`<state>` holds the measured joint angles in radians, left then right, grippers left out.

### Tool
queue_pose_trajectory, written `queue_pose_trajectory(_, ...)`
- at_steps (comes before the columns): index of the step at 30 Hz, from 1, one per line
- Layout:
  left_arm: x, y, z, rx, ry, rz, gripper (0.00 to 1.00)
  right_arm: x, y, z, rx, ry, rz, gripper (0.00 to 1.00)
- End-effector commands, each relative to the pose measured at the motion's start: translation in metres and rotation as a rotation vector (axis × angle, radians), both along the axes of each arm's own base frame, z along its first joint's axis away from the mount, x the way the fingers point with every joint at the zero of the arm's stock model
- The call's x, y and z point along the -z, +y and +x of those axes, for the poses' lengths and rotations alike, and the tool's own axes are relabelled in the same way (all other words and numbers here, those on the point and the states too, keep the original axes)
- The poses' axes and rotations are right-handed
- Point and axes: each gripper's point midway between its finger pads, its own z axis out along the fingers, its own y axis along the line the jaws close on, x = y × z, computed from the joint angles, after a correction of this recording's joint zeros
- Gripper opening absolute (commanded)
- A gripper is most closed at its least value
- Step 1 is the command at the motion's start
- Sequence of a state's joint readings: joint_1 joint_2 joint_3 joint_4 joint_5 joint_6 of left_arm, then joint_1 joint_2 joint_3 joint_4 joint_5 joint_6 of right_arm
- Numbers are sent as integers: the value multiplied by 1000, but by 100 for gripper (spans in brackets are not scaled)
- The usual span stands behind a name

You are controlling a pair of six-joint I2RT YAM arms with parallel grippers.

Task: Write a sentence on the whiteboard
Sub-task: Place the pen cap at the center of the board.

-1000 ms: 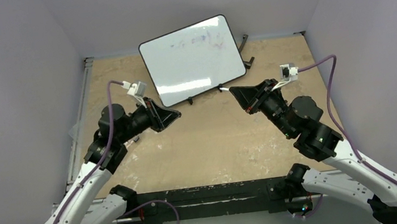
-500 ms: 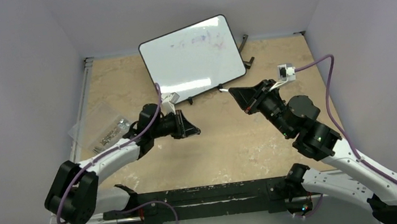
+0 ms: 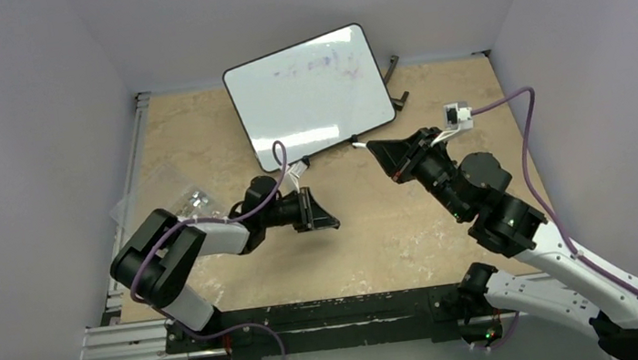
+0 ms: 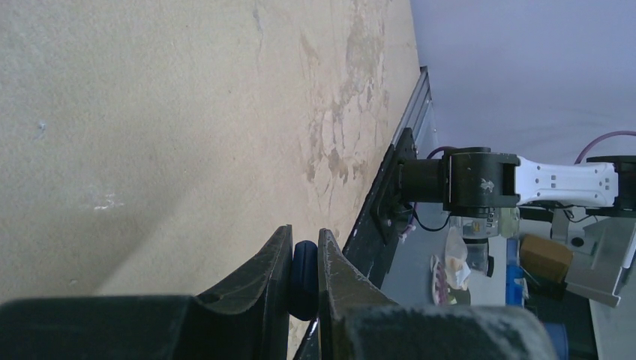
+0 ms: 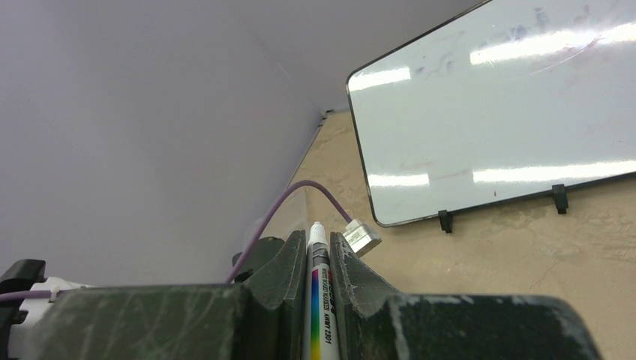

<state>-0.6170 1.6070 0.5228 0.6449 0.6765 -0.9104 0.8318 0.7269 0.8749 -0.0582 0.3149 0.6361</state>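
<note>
Near the counter's point(image 3: 376, 228) left edge lies a clear bag point(image 3: 160, 202); its small contents are too tiny to name. The left gripper point(image 3: 332, 222), low at mid-counter, pinches a dark blue cap point(image 4: 304, 274). The whiteboard point(image 3: 309, 89) stands propped at the far edge, showing only faint smudges and no sentence. The right gripper point(image 3: 378, 149) is nearer and clamps the marker point(image 5: 321, 300), whose long axis and tip point toward the board's lower edge.

pale lilac walls point(image 3: 25, 133) around a scuffed tan tabletop point(image 3: 376, 228)
</note>
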Motion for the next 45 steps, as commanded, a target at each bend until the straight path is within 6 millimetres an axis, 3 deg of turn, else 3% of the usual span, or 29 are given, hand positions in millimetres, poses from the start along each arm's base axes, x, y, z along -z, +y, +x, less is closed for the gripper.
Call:
queue_pose_trajectory(1, -16, -14, -1, 42, -62, -75, 0, -10, 0, 0, -3, -34, 8, 0)
queue_pose_trajectory(8, 4, -12, -3, 29, -55, 25, 0, -6, -8, 1, 34, -15, 16, 0)
queue_pose_trajectory(14, 21, -10, -3, 11, -41, 91, 14, -5, -9, 1, 39, -9, 16, 0)
queue_pose_trajectory(18, 32, -6, -2, -2, -31, 139, 28, -5, -9, 1, 39, -7, 16, 0)
queue_pose_trajectory(25, 31, -2, -3, -10, -59, 151, 49, -4, -9, 1, 38, -6, 16, 0)
queue_pose_trajectory(30, 21, 7, -4, -24, -97, 187, 53, -5, -9, 0, 38, -7, 15, 0)
queue_pose_trajectory(34, -4, 22, -4, -33, -191, 248, 55, -5, -12, 0, 46, -9, 12, 0)
queue_pose_trajectory(40, -81, 45, 16, -70, -401, 374, 58, -1, -18, 2, 77, -5, -19, 0)
queue_pose_trajectory(45, -140, 40, 48, -136, -473, 352, 60, 0, -19, 4, 85, -2, -33, 0)
